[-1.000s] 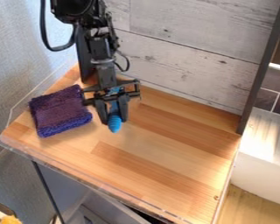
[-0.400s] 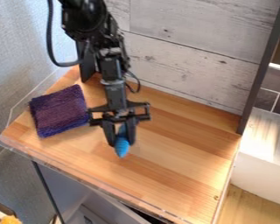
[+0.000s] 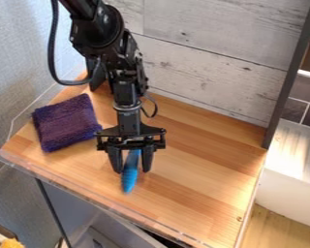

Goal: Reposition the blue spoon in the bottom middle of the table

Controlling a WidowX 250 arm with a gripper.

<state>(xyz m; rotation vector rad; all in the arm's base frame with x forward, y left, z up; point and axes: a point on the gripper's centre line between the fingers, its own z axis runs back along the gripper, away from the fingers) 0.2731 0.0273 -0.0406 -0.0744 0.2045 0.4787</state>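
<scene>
From my remote station, the arm (image 3: 96, 29) enters at the top edge of the camera view, left of centre, and the gripper (image 3: 132, 169) points down over the front part of the wooden tabletop (image 3: 203, 164). Finger state: released, with the two fingers standing apart. The blue spoon (image 3: 128, 181) lies between them, and I see a gap of bare wood between it and the finger on the view's right. (Contact with the other finger I cannot confirm from this angle.)

Spoon position: left of the tabletop's centre as I view it, and nearer the front edge than the plank panel (image 3: 203, 63) at the rear. The visible tip points toward the front edge; the opposite end runs back under the gripper body, which conceals it.

Surroundings: a folded purple cloth (image 3: 67, 121) lies on the tabletop's left side, apart from the spoon. A black cable (image 3: 53, 63) loops beside the arm. A dark upright post (image 3: 286, 92) stands at the right end of the panel.
</scene>
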